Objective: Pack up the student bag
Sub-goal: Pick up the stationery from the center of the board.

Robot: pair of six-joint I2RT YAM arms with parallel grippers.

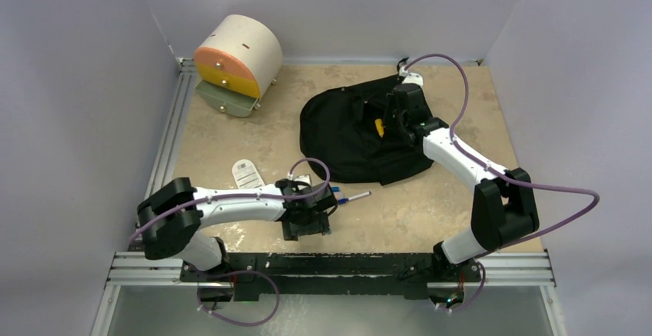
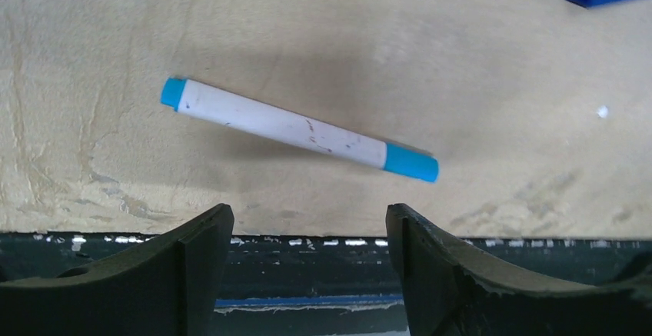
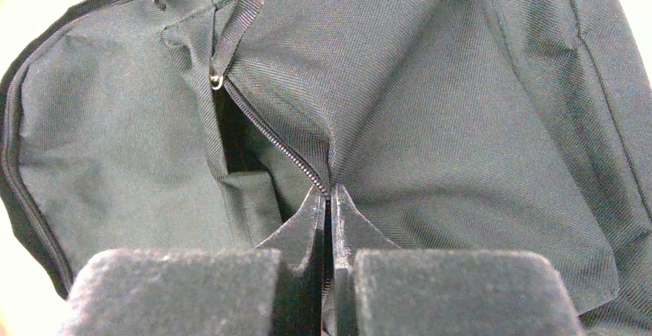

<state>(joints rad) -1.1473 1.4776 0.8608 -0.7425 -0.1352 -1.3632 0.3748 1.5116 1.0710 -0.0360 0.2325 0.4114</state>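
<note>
Here our left fingers point(image 2: 192, 263) stand spread beside the marker point(image 2: 296, 129); our right fingers point(image 3: 301, 236) pinch the student bag point(image 3: 430, 105) by its zipper.

From above I see the student bag point(image 1: 346, 140) lying slumped on the tabletop point(image 1: 430, 213), right of centre and toward the far wall. My right end effector point(image 1: 394, 121) is down on the bag's upper fabric, with a small yellow-orange bit point(image 1: 379, 126) showing just beside it. My left end effector point(image 1: 307, 224) hangs near the front rail point(image 1: 346, 263), and a white pen point(image 1: 355, 197) lies just to its right. A white tag point(image 1: 246, 173) lies nearby. The cream-and-orange drawer box point(image 1: 238, 59) sits in the far left corner.
</note>
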